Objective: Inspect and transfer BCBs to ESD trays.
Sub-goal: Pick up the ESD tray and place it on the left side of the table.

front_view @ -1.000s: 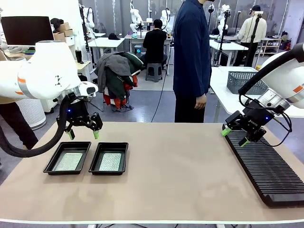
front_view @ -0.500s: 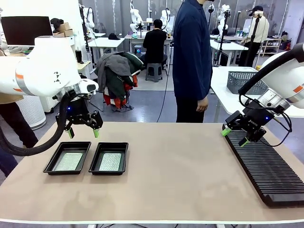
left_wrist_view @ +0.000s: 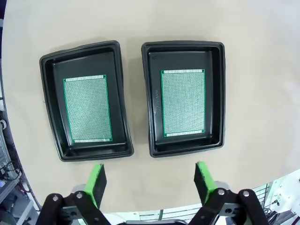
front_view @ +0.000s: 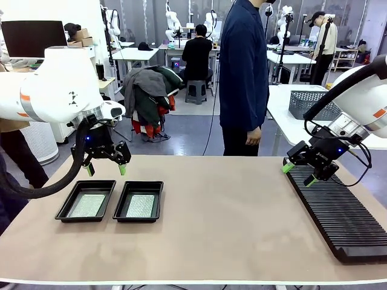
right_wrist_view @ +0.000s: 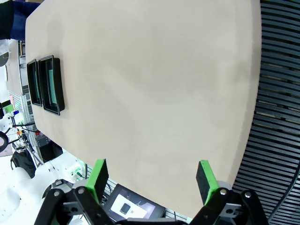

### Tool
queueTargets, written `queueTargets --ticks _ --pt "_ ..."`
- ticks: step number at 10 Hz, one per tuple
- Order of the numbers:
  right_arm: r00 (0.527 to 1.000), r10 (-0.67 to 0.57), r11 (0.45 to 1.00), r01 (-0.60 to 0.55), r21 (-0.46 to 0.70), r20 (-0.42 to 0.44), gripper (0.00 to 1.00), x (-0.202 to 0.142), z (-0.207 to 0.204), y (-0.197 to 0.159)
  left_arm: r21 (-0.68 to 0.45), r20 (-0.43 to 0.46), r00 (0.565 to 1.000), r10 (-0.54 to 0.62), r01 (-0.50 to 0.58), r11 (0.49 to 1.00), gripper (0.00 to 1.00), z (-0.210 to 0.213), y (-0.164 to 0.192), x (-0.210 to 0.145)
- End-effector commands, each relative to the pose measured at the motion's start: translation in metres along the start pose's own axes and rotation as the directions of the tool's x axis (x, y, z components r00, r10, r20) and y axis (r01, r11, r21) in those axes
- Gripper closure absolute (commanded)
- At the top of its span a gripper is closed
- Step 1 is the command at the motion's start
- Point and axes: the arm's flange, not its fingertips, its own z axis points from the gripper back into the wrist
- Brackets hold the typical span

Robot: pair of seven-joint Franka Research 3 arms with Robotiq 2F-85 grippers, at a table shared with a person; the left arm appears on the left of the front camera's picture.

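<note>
We see both ESD trays side by side on the worktop, each with one of the BCBs flat inside, long axis along the tray. They lie just below and in front of the left end effector, which hangs open and empty. The right end effector, open too, is well apart, above the black rack.

Two black trays hold green, finely dotted boards on a beige table beside a black ribbed rack.
</note>
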Motion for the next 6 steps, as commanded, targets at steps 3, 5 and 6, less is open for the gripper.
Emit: queueTargets --ticks 3,5,6 --pt "1.000 -0.020 1.000 0.020 -0.020 0.006 0.00 0.0007 0.0000 0.0022 0.000 -0.004 1.000 -0.004 0.004 1.000 0.00 -0.0019 0.0005 0.0005" --pt "1.000 -0.020 1.000 0.020 -0.020 0.006 0.00 0.0007 0.0000 0.0022 0.000 -0.004 1.000 -0.004 0.004 1.000 0.00 -0.0019 0.0005 0.0005" --pt "1.000 -0.020 1.000 0.020 -0.020 0.006 0.00 0.0007 0.0000 0.0022 0.000 -0.004 1.000 -0.004 0.004 1.000 0.00 -0.0019 0.0005 0.0005"
